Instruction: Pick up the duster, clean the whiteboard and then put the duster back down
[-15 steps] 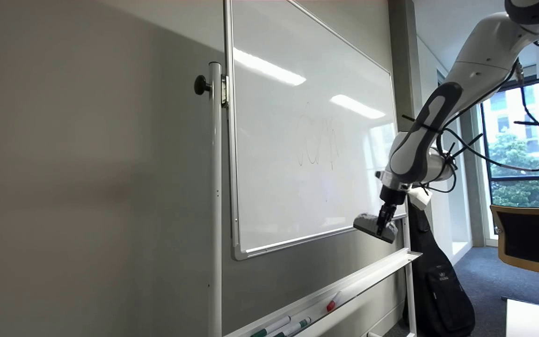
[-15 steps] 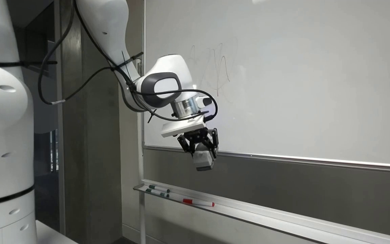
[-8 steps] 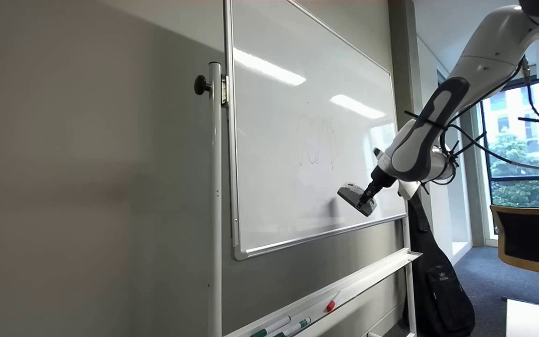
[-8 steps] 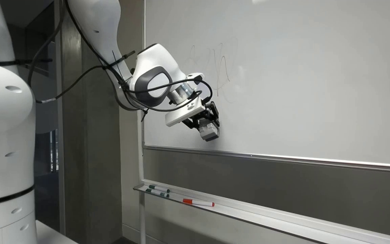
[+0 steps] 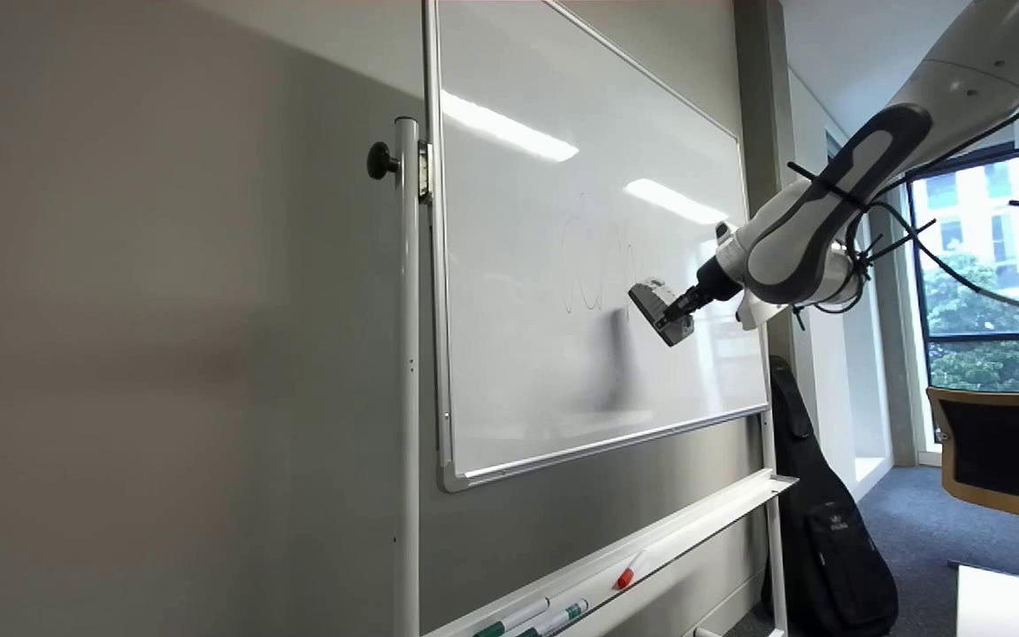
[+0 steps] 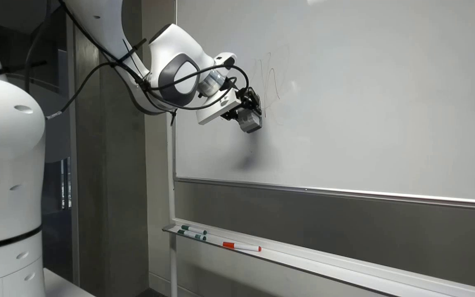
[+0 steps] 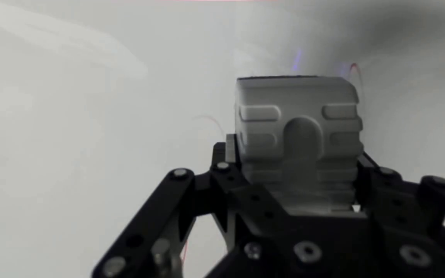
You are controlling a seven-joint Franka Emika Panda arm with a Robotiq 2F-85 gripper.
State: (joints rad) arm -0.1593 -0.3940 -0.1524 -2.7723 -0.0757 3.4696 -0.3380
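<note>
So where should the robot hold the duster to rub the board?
Probably across the two long sides of the duster, near the middle, coming from its ridged grey back. It is longer than wide, so the gripper can span the narrow way, as it does now, leaving the dark underside free to face the whiteboard.

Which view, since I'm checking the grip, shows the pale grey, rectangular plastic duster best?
The wrist view: the duster appears largest there, its moulded back mostly clear between the black jointed fingers. Both exterior views show it smaller, slanted and partly covered by those fingers.
</note>
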